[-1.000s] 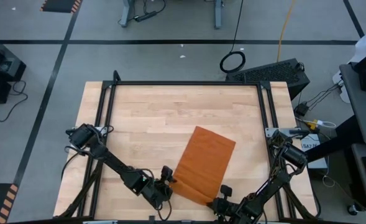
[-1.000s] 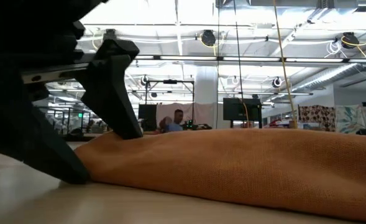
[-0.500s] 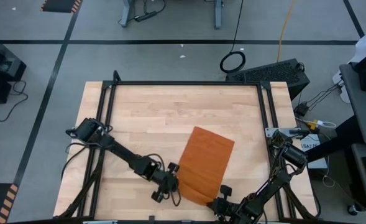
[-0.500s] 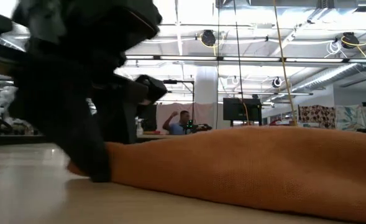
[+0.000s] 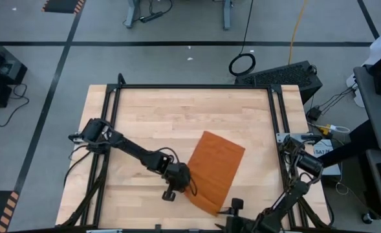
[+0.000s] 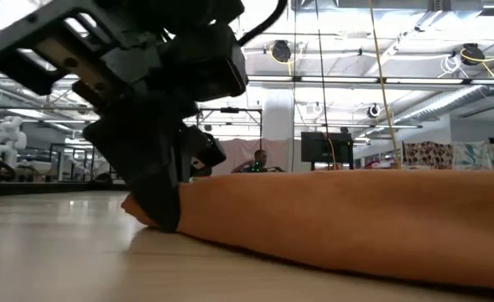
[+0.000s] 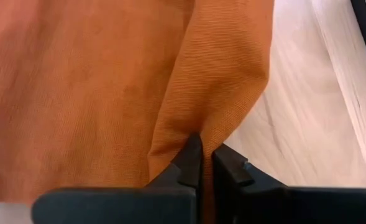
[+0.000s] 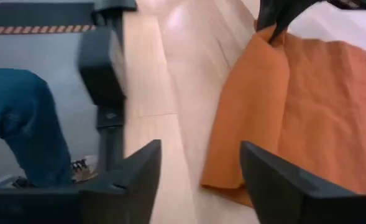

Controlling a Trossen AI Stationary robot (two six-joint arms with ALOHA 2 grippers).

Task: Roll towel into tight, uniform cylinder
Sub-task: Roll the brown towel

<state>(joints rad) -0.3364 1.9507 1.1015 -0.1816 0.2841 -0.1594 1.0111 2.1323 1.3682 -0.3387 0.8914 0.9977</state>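
Right gripper [image 8: 198, 180] sits at the near edge of the table [image 5: 145, 123], right of centre, off the cloth. Fingers [image 8: 123, 177] spread wide, nothing between them. In its wrist view the near corner of the towel [image 8: 282, 112] lies on bare wood just beyond the fingertips, apart from them. A person's leg in jeans and a shoe [image 8: 21, 130] shows beside the table frame in that same view.

Left gripper [image 5: 189, 188] is a little farther in, at the towel's [image 5: 213, 171] near-left edge. Fingers [image 7: 189, 165] clenched on a pinched-up fold of the fabric; left wrist view shows the orange cloth bunched into a ridge rising out of the nearly closed tips. Low view: the left gripper [image 6: 158, 197] bears down on the towel's [image 6: 356, 218] end, cloth lying in a long low hump across the table from there.

Towel sits right of centre in the near half of the table, angled, a rough rectangle with its long axis running from near-left to far-right. Far end lies flat. White tag not discernible.

Beyond the table: grey floor, a coiled cable [image 5: 242, 64] and a black case [image 5: 284, 77] past the far right corner.
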